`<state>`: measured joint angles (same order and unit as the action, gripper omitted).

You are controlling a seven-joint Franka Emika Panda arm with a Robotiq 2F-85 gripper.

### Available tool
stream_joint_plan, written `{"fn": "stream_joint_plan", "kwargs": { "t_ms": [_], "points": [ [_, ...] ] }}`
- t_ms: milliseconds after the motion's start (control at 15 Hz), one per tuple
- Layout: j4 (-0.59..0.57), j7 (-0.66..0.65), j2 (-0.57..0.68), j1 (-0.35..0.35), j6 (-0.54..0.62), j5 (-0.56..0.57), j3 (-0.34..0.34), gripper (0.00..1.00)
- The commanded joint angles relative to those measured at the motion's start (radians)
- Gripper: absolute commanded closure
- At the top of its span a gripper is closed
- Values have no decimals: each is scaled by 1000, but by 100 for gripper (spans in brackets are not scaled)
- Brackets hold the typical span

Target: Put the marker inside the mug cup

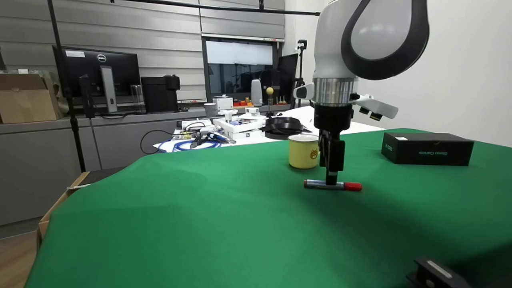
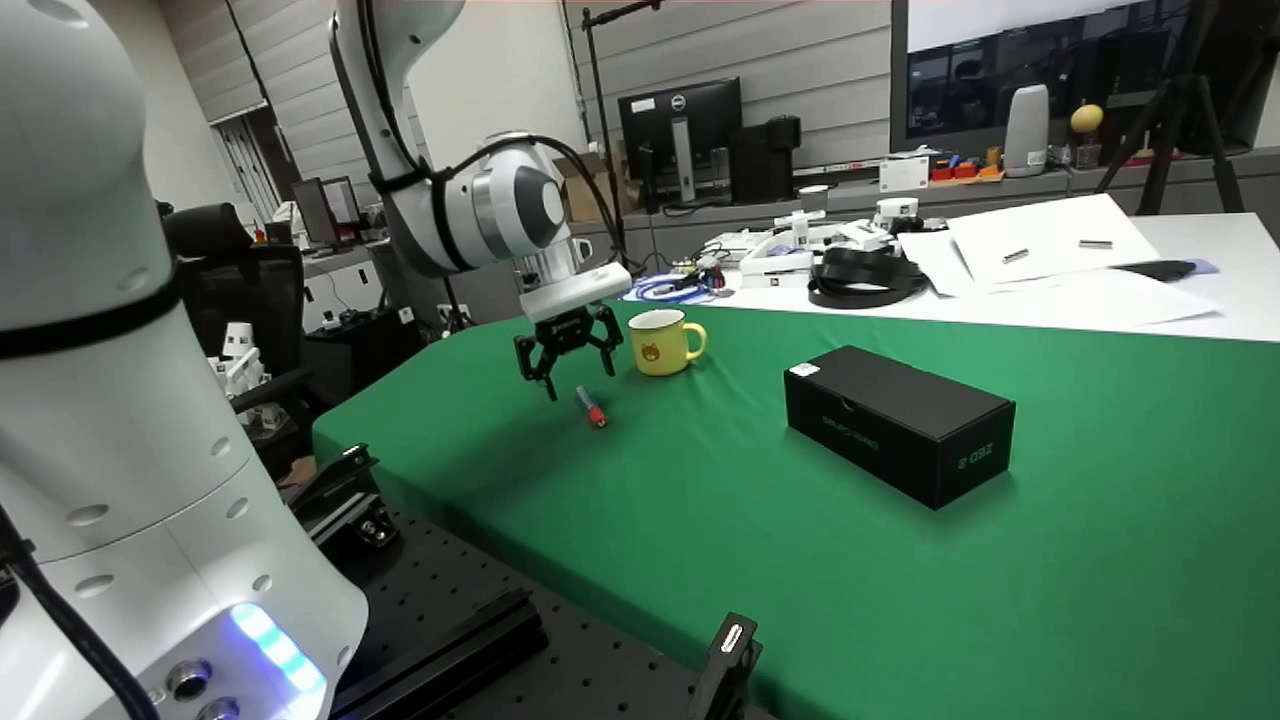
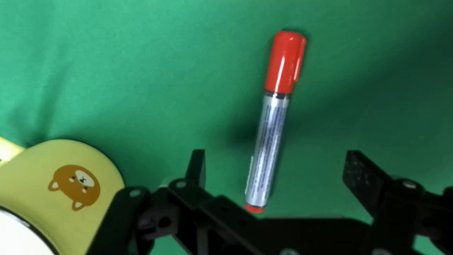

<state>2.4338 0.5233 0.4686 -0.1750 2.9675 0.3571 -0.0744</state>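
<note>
In an exterior view I had the gripper [image 1: 331,182] pointing straight down over the marker [image 1: 341,186], which lay flat on the green cloth [image 1: 224,224] with its red cap [image 1: 353,187] out to the right. The mug cup [image 1: 302,154] stood upright just left and a bit farther away, so I figured the carry would be pretty short. The black box [image 1: 428,151] sat well off to the right, so no bother there. In an exterior view that showed the handle [image 2: 702,341], it stuck out on the side away from the gripper, so I doubted it would get in my way. In the wrist view my fingers [image 3: 196,166] were spread wide, holding nothing, one either side of the silver barrel [image 3: 266,152]. The marker ran roughly lengthwise through the gap, so closing looked likely to pinch it across its thin width. The bite seemed set nearer the tail than the cap, though, so I worried it might tip once lifted. Couldn't really tell how high the gripper was off the cloth.
</note>
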Motion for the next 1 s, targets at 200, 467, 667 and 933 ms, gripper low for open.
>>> {"fn": "stream_joint_plan", "kwargs": {
  "t_ms": [200,467,667,933],
  "points": [
    [-48,-47,56,-11,-2,36,3,0],
    [-61,-55,69,-21,-1,50,12,40],
    [-66,-61,72,-31,-5,55,19,62],
    [-75,-67,76,-45,-14,58,25,89]
  ]
}}
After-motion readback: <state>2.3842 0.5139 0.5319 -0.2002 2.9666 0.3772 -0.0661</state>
